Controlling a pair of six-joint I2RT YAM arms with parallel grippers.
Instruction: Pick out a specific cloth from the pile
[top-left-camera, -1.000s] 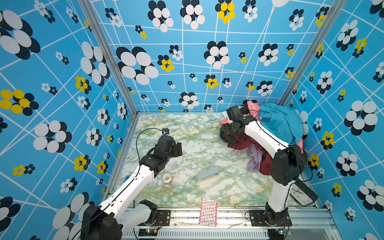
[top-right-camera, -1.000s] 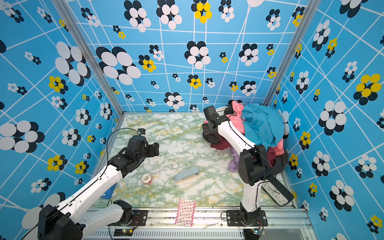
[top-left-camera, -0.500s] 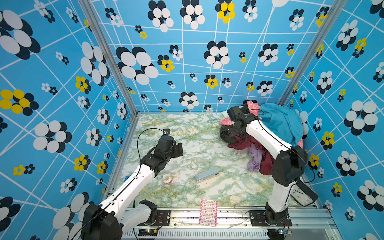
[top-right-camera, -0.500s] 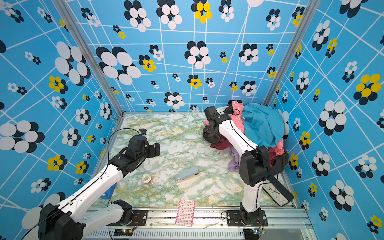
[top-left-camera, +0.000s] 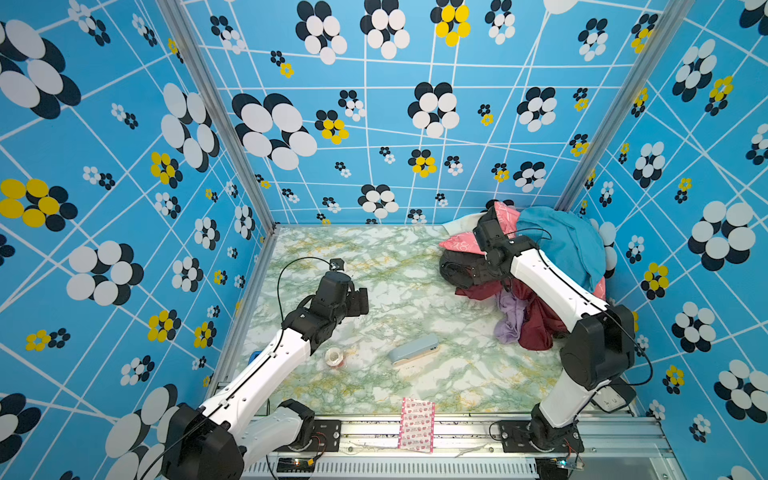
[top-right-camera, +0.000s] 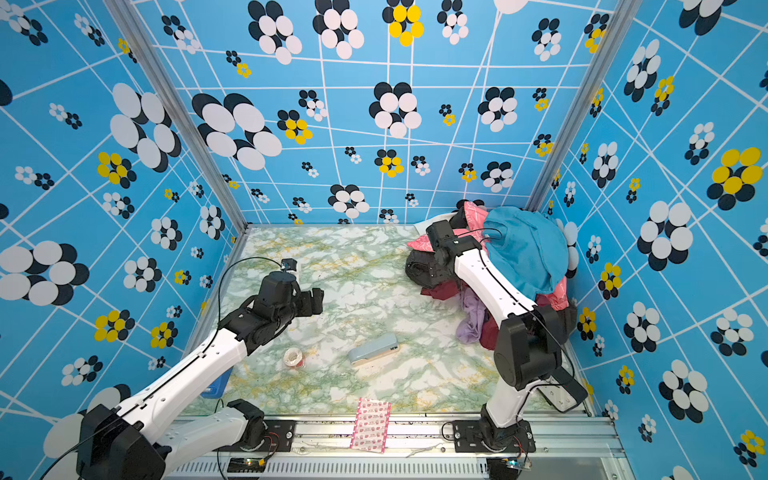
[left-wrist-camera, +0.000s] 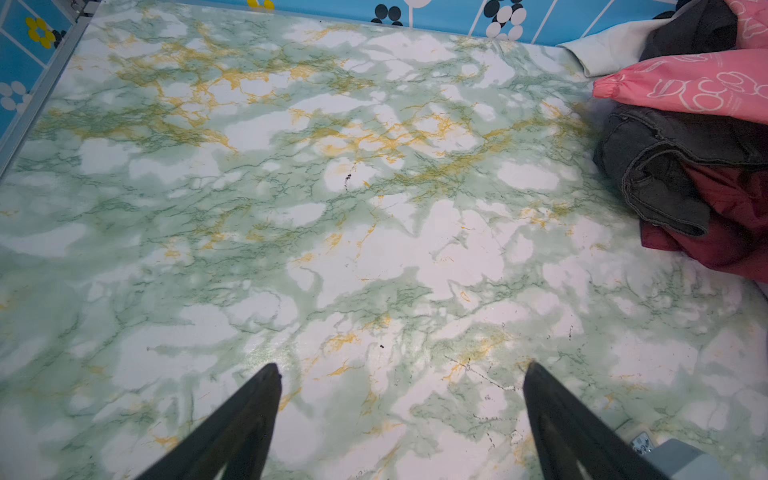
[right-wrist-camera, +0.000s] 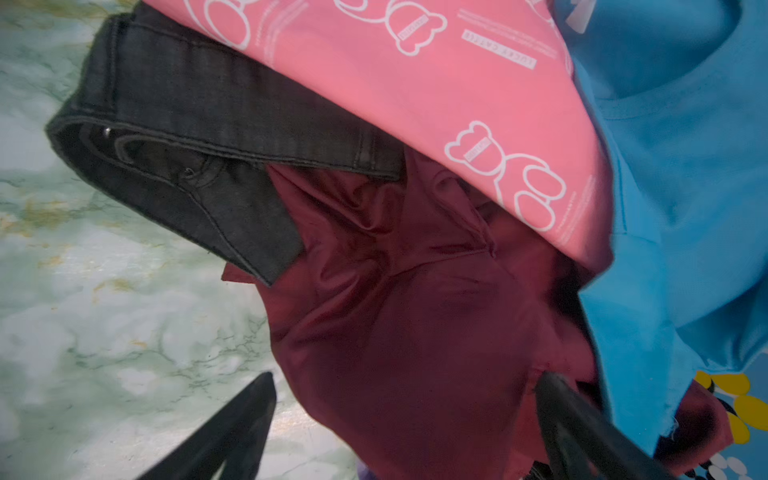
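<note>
Cloth (right-wrist-camera: 395, 316): maroon, thin, slightly shiny; judged light, limp and probably slippery. It is lodged low in the pile (top-left-camera: 561, 249) near the far right corner of the table (left-wrist-camera: 374, 249), pinned under the pink printed piece (right-wrist-camera: 415, 104) and the black denim (right-wrist-camera: 187, 124). A pinch on a raised fold of the exposed bulge is advised; drag from the upper layers is expected. The cloth is crumpled, so no true long axis can be read; the exposed part runs along the right edge.

Right gripper (right-wrist-camera: 405, 378): jaws spread, nothing clamped. Left gripper (left-wrist-camera: 401, 368): spread, empty, over bare table.
</note>
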